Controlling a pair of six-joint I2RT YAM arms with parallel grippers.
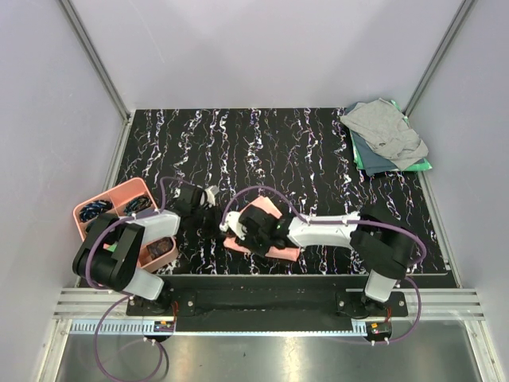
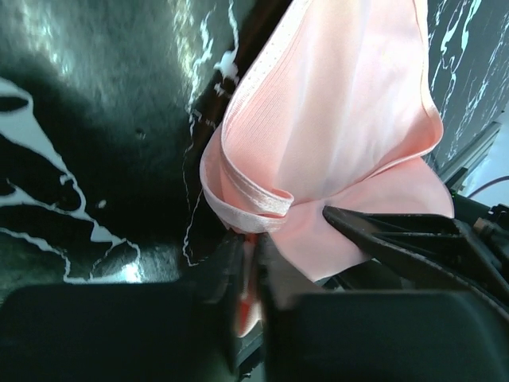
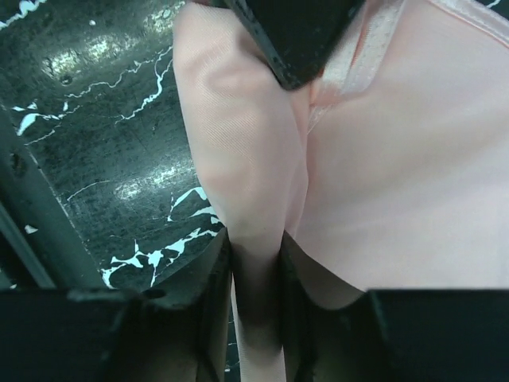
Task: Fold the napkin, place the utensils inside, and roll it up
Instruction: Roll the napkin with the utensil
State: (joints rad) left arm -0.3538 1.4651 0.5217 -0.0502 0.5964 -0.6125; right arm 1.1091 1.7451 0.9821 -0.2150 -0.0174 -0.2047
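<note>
The salmon-pink napkin (image 1: pixel 285 254) lies bunched near the table's front edge, mostly hidden under both grippers. My left gripper (image 1: pixel 223 224) is shut on its left edge; in the left wrist view the jaws (image 2: pixel 248 243) pinch a hemmed fold of the napkin (image 2: pixel 334 119). My right gripper (image 1: pixel 245 228) is shut on a raised fold; in the right wrist view the jaws (image 3: pixel 254 239) squeeze the napkin (image 3: pixel 398 175). The two grippers are close together. I cannot make out the utensils for certain in any view.
A pink compartment tray (image 1: pixel 89 208) holding dark items stands at the left by my left arm. A pile of grey and green cloths (image 1: pixel 386 135) lies at the back right corner. The black marbled table (image 1: pixel 302 151) has a raised front rail.
</note>
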